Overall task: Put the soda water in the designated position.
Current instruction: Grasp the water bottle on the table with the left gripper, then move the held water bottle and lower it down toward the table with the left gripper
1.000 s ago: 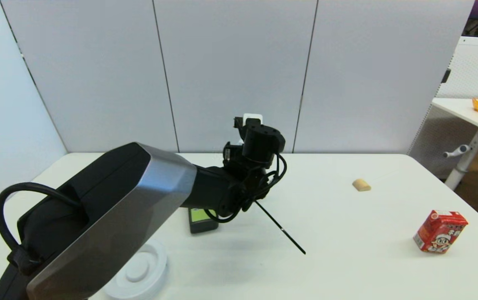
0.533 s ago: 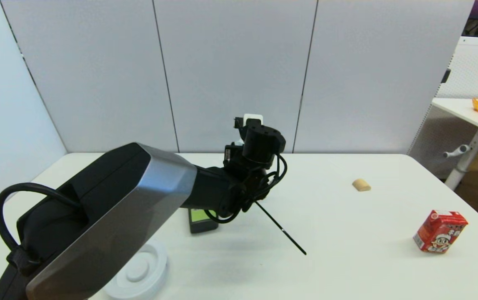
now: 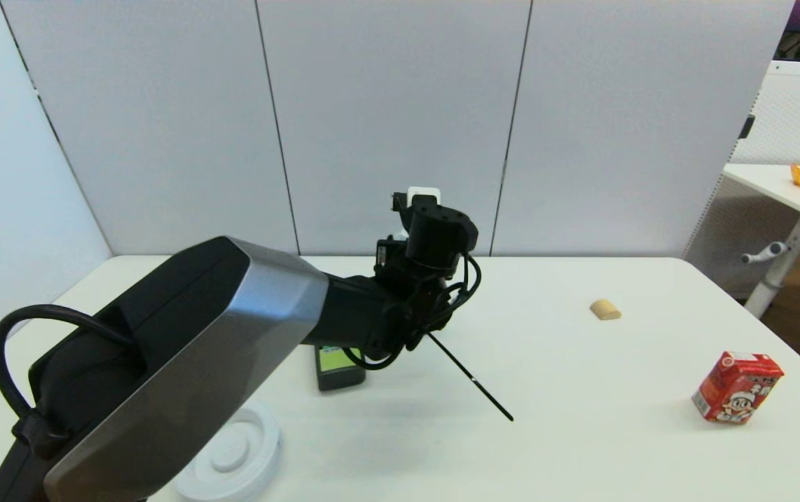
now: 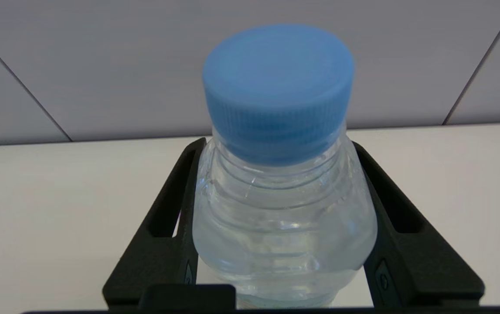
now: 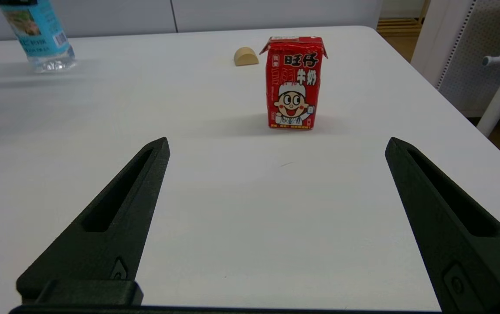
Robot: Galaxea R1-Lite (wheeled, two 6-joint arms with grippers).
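At the near left of the head view we see a white round disc (image 3: 232, 453) lying flat on the counter (image 3: 581, 446), partly hidden under our left arm (image 3: 183, 362). Just beyond it lies a flat black bottle with a green label (image 3: 338, 366), its far end covered by the arm. The arm reaches out over the middle of the counter, and its wrist blocks the head camera's sight of the left pincer (image 4: 276, 226). In the left wrist view that pincer is clamped on the soda water (image 4: 282, 209): both black fingers (image 4: 167, 226) press against the clear body below the shoulder, and the light blue cap (image 4: 278, 87) stands above them, upright. In the right wrist view the lower part of the bottle (image 5: 40, 35) shows with its light blue label; we cannot tell whether its base touches the counter or hangs just over it. A thin black rod (image 3: 473, 380) slants down from the wrist toward the counter. Further right, well apart, sits a small tan block (image 3: 605, 309), and nearer the right edge a red milk carton (image 3: 738, 387) stands upright. The right pincer (image 5: 276, 226) hovers low over the counter on that side, fingers spread wide with nothing between them, the carton near and ahead of it
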